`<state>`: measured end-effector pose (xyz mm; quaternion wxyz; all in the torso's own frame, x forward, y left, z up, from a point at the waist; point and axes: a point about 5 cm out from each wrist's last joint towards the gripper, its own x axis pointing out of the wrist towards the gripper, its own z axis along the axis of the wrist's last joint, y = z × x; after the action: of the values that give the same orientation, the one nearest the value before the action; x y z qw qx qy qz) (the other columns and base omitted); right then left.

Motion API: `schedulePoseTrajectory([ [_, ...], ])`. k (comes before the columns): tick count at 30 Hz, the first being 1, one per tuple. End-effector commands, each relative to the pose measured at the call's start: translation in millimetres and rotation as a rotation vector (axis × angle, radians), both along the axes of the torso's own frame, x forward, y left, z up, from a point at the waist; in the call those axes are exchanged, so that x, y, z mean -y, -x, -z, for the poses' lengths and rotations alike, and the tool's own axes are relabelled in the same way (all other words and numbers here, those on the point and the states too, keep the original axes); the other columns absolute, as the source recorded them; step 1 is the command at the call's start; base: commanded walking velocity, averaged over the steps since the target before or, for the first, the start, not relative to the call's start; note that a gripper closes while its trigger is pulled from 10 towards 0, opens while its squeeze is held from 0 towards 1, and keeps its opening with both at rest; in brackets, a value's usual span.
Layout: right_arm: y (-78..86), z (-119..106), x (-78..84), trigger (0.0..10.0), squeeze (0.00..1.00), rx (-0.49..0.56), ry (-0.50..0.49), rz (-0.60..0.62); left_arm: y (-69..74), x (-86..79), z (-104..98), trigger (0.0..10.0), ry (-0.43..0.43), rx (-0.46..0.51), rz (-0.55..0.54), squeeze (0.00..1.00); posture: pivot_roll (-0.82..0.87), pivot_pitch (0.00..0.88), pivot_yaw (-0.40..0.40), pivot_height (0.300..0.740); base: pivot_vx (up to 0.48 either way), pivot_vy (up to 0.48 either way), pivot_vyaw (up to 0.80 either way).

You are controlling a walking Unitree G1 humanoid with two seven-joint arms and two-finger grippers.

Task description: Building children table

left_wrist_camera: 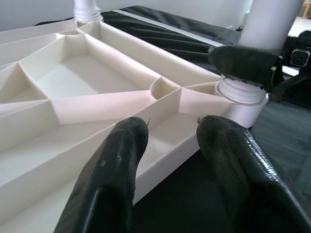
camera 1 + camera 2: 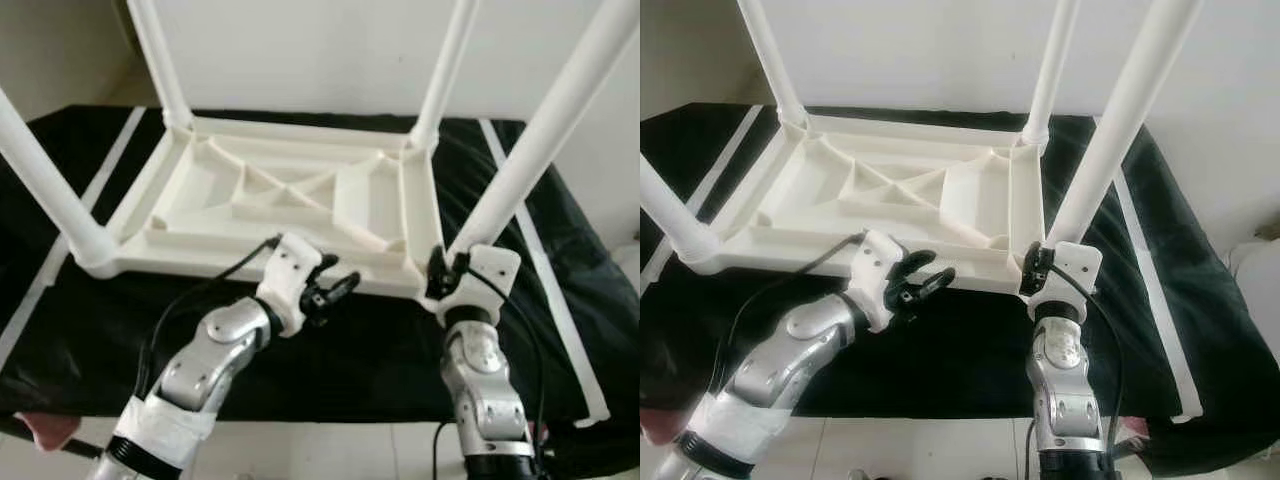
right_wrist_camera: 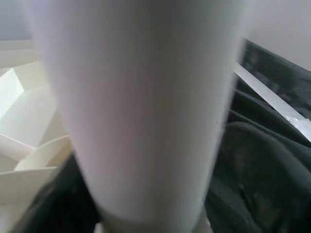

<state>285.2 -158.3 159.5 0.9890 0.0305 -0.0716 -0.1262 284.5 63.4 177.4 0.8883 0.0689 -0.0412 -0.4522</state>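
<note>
left eye view has a white plastic children's table top [image 2: 270, 205] lying upside down on a black cloth [image 2: 350, 350] with pale tape strips, ribbed underside facing up and four white tube legs standing up out of its corner sockets. starting on the left, the near-left leg [image 2: 40, 175] leans out over the cloth edge, well off to the left of the left pincer [image 2: 330, 290]. that pincer sits just in front of the table top's near rim, right of the middle of that edge, fingers [image 1: 116, 165] parted a fair bit and holding nothing; in the left wrist view the rim is just beyond the fingertips, not between them, and i can't tell if they touch it. the ribbed compartments are straight past it, and the two far legs [image 2: 160, 60] rise behind.

further right, the right pincer [image 2: 440, 275] is down at the base of the near-right white leg [image 2: 540, 130], right where it meets its corner socket. right wrist view has the leg pressed up close with dark fingers either side of it, so it looks clamped around that leg. the threaded socket collar [image 1: 240, 92] is just under the grip.
</note>
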Motion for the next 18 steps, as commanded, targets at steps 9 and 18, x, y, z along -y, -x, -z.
schedulePoseTrajectory([
  [9, 7.7, 4, 11.6, 10.0, 0.00, 0.000, 0.075, -0.291, 7.5, 5.8, 8, 10.0, -0.040, -0.006, 0.057, 0.00, -0.14, 0.146, -0.002, 0.740, 0.000, 0.000, 0.00],
  [18, -3.4, 1, 29.8, 10.0, 0.00, 0.001, 0.185, -0.536, 12.0, 5.8, 9, 10.0, -0.043, -0.032, 0.111, 0.00, -0.14, 0.150, 0.014, 0.740, 0.000, 0.000, 0.00],
])
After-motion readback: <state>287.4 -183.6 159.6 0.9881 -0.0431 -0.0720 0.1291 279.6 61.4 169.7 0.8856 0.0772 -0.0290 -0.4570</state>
